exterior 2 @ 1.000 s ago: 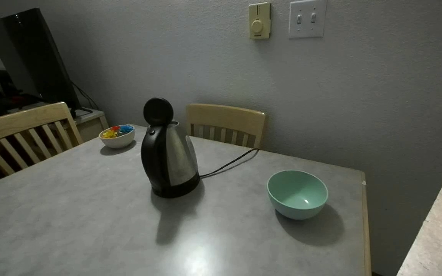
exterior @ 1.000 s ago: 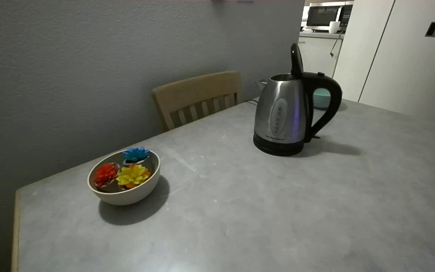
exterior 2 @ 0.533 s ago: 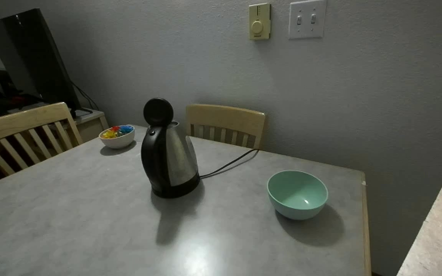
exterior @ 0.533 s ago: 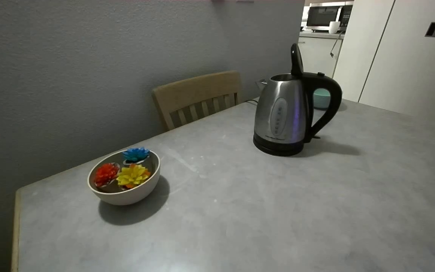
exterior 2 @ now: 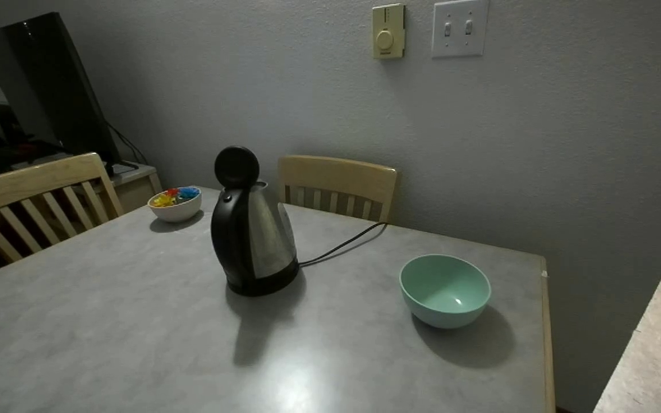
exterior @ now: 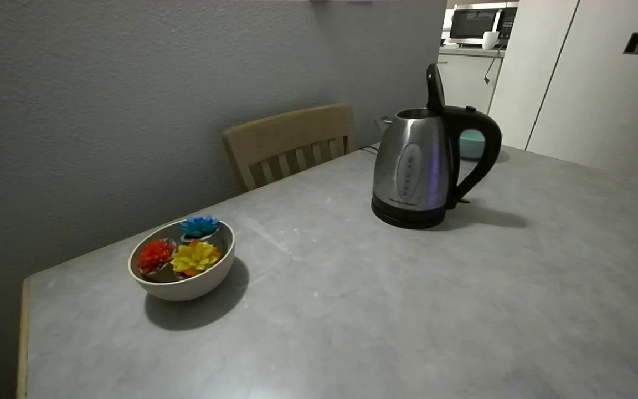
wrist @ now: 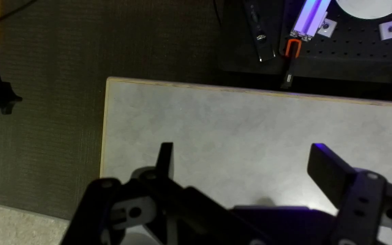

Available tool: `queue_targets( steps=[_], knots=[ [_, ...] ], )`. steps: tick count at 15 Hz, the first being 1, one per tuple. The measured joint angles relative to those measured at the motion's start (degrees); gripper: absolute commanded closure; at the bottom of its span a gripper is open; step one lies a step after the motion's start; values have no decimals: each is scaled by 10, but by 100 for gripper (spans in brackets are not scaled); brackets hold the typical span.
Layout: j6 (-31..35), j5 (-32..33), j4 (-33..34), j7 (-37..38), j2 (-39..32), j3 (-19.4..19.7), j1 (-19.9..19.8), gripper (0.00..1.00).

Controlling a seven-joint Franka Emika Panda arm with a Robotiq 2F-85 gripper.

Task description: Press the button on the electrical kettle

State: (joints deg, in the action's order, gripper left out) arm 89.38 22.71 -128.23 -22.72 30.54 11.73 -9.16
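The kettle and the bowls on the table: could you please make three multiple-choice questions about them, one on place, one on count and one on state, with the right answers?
1. Where is the yellow flower?
A. On the chair
B. On the microwave
C. In the white bowl

2. How many bowls do the exterior views show on the table?
A. One
B. Two
C. Four

3. How is the lid of the kettle?
A. Raised
B. Closed
C. Missing

1: C, both exterior views show it inside that bowl.
2: B, an exterior view shows the white bowl and the green bowl.
3: A, it stands upright and the opening shows in an exterior view.
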Motion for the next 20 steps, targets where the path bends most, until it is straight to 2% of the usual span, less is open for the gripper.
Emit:
queue_targets(
  steps=[6, 12, 18, 20],
  knots=[
    [18, -6, 0, -14, -11, 6, 24, 0],
    [97, -5, 4, -81, -72, 6, 68, 0],
    [112, -7, 9, -97, -89, 5, 74, 0],
    [173, -40, -7, -97, -90, 5, 75, 0]
  ],
)
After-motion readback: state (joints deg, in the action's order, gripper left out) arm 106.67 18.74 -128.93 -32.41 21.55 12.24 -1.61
